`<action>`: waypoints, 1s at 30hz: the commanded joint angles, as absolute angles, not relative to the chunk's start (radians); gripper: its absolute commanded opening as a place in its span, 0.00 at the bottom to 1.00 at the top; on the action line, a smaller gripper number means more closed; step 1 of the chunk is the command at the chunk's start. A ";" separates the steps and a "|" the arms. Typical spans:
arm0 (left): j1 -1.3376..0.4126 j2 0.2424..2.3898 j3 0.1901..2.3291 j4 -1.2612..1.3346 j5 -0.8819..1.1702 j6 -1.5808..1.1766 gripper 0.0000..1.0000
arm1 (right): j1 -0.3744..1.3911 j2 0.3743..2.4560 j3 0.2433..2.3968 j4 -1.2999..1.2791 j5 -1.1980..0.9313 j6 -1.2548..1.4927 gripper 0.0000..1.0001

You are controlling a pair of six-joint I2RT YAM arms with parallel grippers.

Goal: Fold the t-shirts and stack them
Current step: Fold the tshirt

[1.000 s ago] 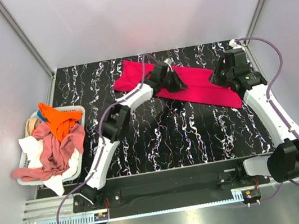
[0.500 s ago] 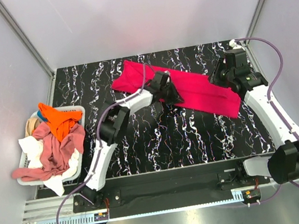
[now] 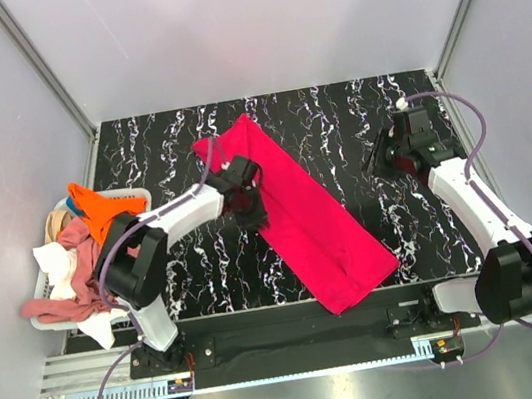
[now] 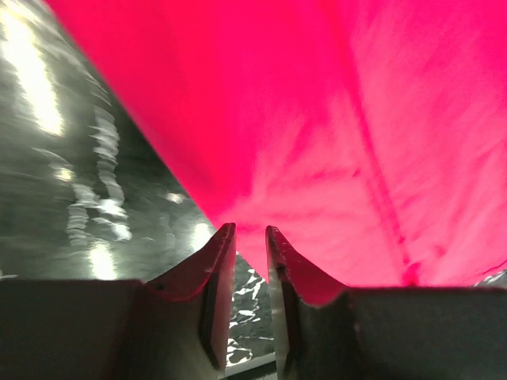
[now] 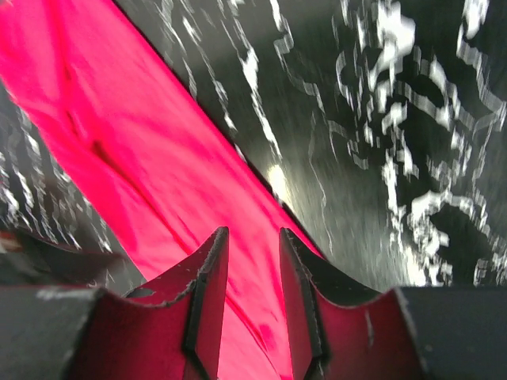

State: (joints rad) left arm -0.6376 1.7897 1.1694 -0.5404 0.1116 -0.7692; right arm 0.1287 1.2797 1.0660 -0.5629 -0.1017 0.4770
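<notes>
Nearest the rail, the left arm (image 3: 136,271) is doubled back sharply over its base. Its white forearm reaches rightward, so the left gripper (image 3: 248,197) sits on the long edge of the bright pinkish-red t-shirt (image 3: 305,224). In the wrist view its fingers (image 4: 214,269) are pressed almost together, and the cloth's edge runs straight on beneath their tips.

The right arm (image 3: 485,210) runs up the table's right side. The right gripper (image 3: 384,158) hangs above bare marble, apart from the shirt, its fingers (image 5: 207,277) slightly parted with nothing between them.

The shirt is a long, soft, creased strip running diagonally across the black, white-veined table (image 3: 363,108).

At the left a white plastic basket (image 3: 140,193) holds a crumpled heap. An orange tee (image 3: 101,213) lies on top, with a dusty pink tee (image 3: 105,270), a white garment (image 3: 53,263) and a beige garment (image 3: 55,225) beneath.
</notes>
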 commanded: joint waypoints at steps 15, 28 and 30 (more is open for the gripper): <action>-0.396 2.310 2.061 -0.716 -0.057 -0.615 0.24 | 0.129 1.198 1.011 -0.453 -0.222 0.548 0.40; -0.422 2.700 2.437 -0.615 0.198 -0.679 0.26 | 0.129 1.273 1.022 -0.390 -0.190 0.502 0.40; -0.433 2.730 2.438 -0.525 0.256 -0.686 0.26 | 0.129 1.273 1.019 -0.388 -0.181 0.503 0.40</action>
State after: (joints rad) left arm -0.4099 2.6553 2.4168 -0.6266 0.1318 -0.6655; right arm 0.1287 1.2766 1.0138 -0.4305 -0.2180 0.5312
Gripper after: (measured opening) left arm 0.258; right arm 0.395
